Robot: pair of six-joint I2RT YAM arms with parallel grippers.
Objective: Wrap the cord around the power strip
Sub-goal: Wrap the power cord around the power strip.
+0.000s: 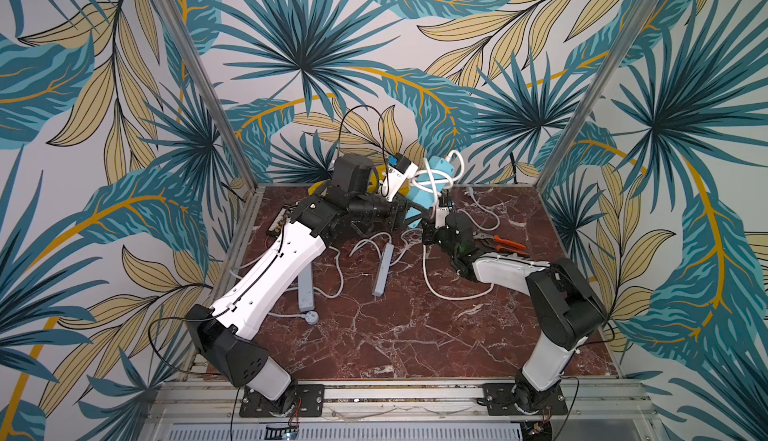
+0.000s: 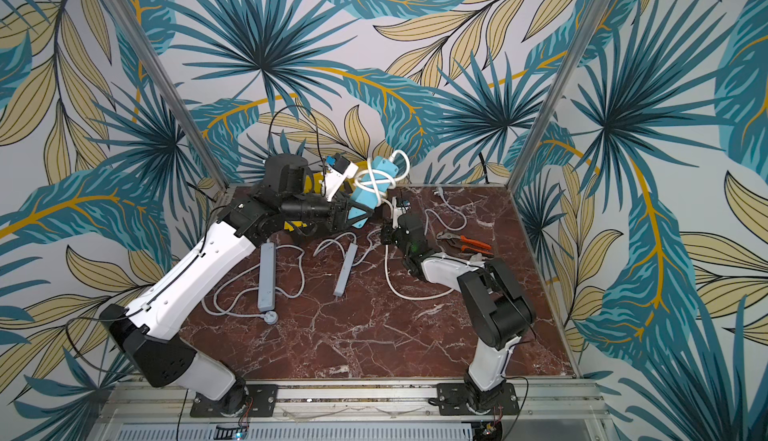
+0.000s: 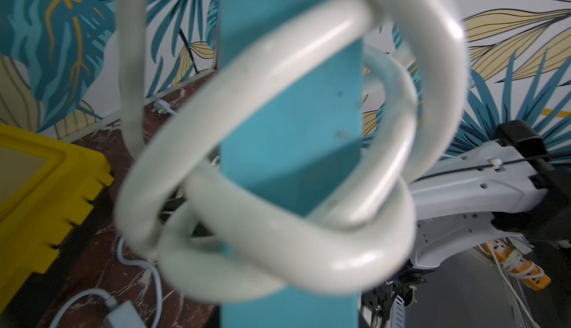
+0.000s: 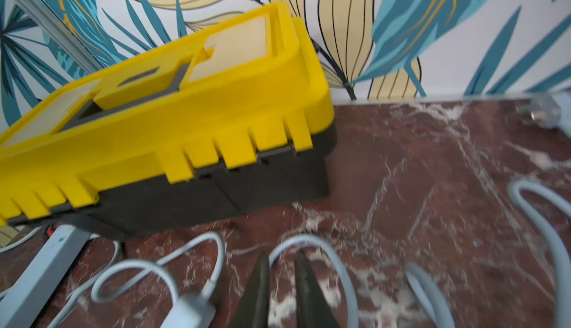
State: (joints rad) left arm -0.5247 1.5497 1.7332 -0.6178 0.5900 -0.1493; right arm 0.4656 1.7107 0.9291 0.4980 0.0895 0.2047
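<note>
A light-blue power strip (image 1: 422,200) (image 2: 360,206) stands tilted in the air above the back of the table. The white cord (image 1: 433,177) (image 2: 377,180) crosses round its upper half in loose loops. My left gripper (image 1: 409,215) (image 2: 353,214) is shut on the strip's lower end. In the left wrist view the strip (image 3: 290,110) and cord loops (image 3: 278,73) fill the picture and hide the fingers. The rest of the cord (image 1: 426,270) trails down onto the marble. My right gripper (image 1: 427,231) (image 2: 387,233) (image 4: 281,258) hangs low beside that cord, shut, with nothing between its fingers.
A yellow-lidded toolbox (image 4: 173,110) (image 3: 37,187) stands at the back behind the left wrist. Two grey power strips (image 1: 306,289) (image 1: 383,270) with tangled cords lie mid-table. Orange-handled pliers (image 1: 505,245) lie beside the right arm, and a grey plug (image 1: 468,190) lies near the back edge.
</note>
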